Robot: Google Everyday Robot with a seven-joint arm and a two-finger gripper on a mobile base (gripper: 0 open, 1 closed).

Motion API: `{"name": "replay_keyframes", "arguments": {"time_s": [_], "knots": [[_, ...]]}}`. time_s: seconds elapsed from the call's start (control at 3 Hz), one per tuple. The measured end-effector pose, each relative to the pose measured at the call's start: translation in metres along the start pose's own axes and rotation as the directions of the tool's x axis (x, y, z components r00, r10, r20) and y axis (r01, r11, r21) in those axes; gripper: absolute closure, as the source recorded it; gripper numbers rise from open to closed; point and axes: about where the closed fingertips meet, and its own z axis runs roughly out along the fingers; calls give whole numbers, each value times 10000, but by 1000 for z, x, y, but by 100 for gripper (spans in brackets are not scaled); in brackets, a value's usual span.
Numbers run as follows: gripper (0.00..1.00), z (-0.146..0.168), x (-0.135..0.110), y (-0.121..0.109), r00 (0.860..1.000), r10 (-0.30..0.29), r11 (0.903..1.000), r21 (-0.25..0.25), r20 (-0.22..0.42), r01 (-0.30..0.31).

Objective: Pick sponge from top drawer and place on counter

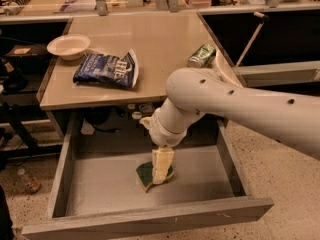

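The sponge (146,175), dark green over a yellow base, lies on the flat grey bottom of the open top drawer (100,181), near its middle. My gripper (162,168) points steeply down into the drawer from the white arm and sits right on the sponge, covering its right part. The beige counter (150,39) is behind and above the drawer.
On the counter are a white bowl (68,46) at the left, a dark blue chip bag (107,70) beside it and a green can (201,55) at the right edge. The drawer's front wall (150,221) is nearest the camera. A long pale shelf runs behind.
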Motion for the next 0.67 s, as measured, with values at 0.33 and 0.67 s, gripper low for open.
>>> {"name": "replay_keyframes", "arguments": {"time_s": [0.33,0.67], "knots": [[0,12,17,0,10000,77,10000,-21,18,-77],[0,22,42,1,9993,366,9993,6,24,-366]]}}
